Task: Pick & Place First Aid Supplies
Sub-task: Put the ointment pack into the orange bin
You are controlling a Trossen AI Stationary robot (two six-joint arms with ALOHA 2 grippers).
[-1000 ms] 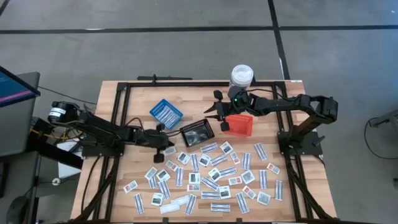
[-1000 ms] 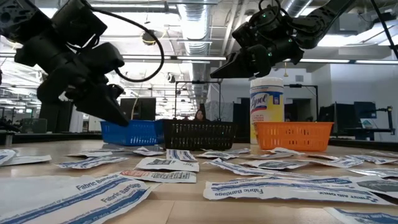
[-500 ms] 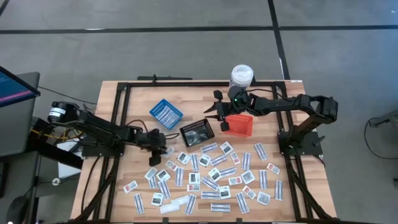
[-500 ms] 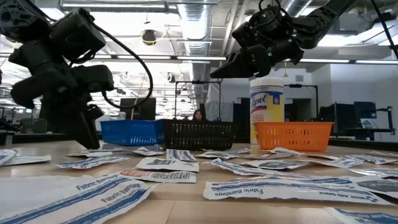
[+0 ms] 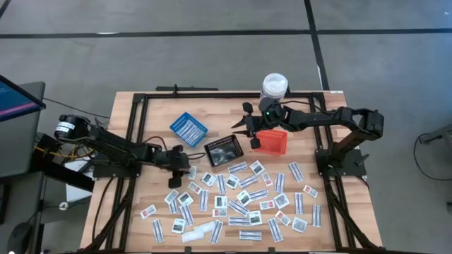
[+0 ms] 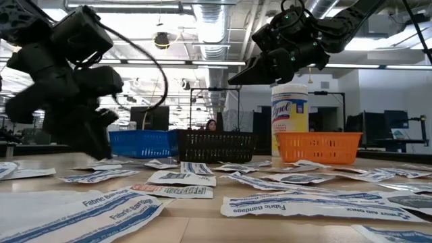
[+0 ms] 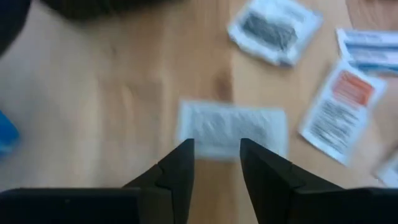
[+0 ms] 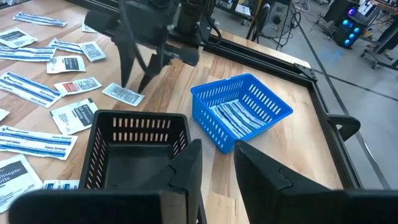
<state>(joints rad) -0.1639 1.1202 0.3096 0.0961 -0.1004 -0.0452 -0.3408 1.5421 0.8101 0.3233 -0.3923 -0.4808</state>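
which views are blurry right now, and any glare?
Left wrist view: soft overall, the packet under the left gripper is smeared and its print unreadable. Low view: the left arm is motion-blurred; the bright ceiling lights wash out the background, while the nearest packets are legible. High view and right wrist view: sharp and evenly lit, blue basket crisp.

On your desk you have:
- Baskets, three: one blue basket, one black basket, one orange basket.
- Bottle, one: white bottle, upper centre of the frame.
- First aid packets: several dozen loose across the lower half, too many to count exactly.
- Arms, two.
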